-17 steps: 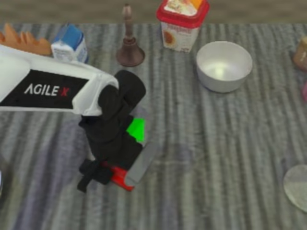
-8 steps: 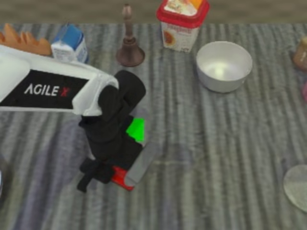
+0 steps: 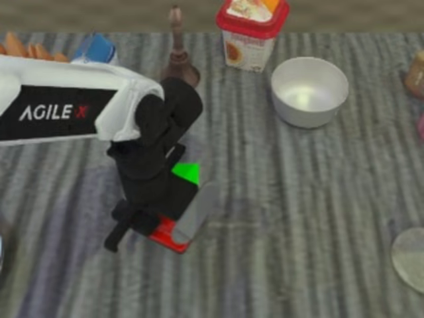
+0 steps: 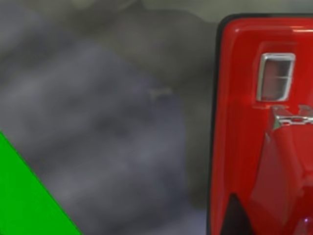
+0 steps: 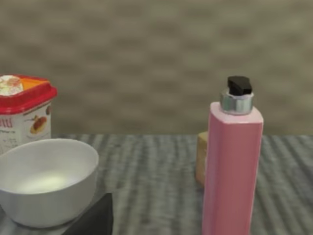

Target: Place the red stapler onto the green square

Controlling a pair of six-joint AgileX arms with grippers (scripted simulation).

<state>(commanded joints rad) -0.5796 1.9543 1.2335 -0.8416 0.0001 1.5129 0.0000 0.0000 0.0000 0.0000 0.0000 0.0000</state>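
the red stapler (image 3: 167, 234) sits under the left gripper (image 3: 142, 222), near the table's front left, held between the clenched fingers. just behind it peeks the green square (image 3: 187, 173). farther back stand a white bowl (image 3: 309, 91) and red-lidded tub (image 3: 252, 32).

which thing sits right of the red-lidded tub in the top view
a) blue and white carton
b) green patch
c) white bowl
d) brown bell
c: in the top view the white bowl stands on the table to the right of the red-lidded tub and a little nearer the camera; the other three lie to the tub's left.
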